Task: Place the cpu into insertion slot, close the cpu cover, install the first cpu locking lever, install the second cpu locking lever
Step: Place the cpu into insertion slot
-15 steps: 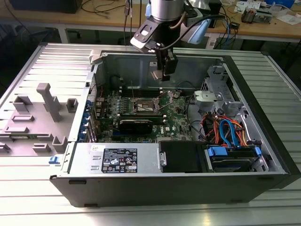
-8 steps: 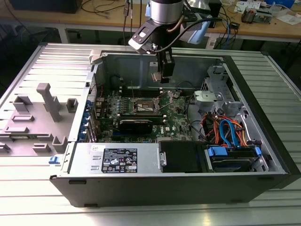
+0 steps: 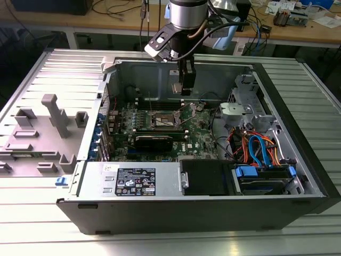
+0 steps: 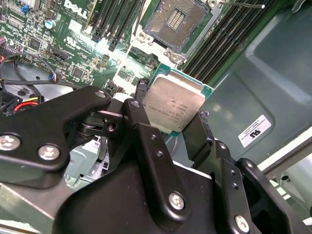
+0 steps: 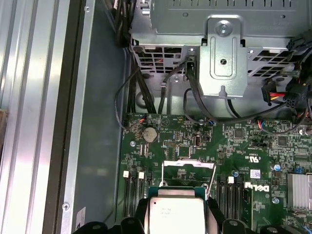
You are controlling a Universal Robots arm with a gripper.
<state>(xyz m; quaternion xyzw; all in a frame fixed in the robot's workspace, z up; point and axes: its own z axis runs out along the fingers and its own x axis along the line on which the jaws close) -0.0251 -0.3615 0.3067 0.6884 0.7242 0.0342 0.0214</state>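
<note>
My gripper (image 3: pixel 184 89) hangs inside the open computer case, shut on the cpu (image 4: pixel 175 104), a flat silver-grey square chip clamped by two opposite edges between the black fingers (image 4: pixel 142 105). The cpu (image 5: pixel 176 215) is in the air above the green board, apart from the insertion slot (image 4: pixel 176 22), whose dark pin field lies bare within a silvery rim. In the exterior view the insertion slot (image 3: pixel 166 121) lies below the gripper, slightly toward the exterior view's left. The cpu cover (image 5: pixel 188 166), a thin silvery frame, stands raised just beyond the chip in the first wrist view.
Long black memory slots (image 4: pixel 229 36) flank the socket. A metal drive cage (image 5: pixel 224 53) with cables (image 3: pixel 256 149) fills the case at the exterior view's right. The power supply (image 3: pixel 133 181) runs along the near wall. Grey plastic fixtures (image 3: pixel 53 117) stand on the table outside.
</note>
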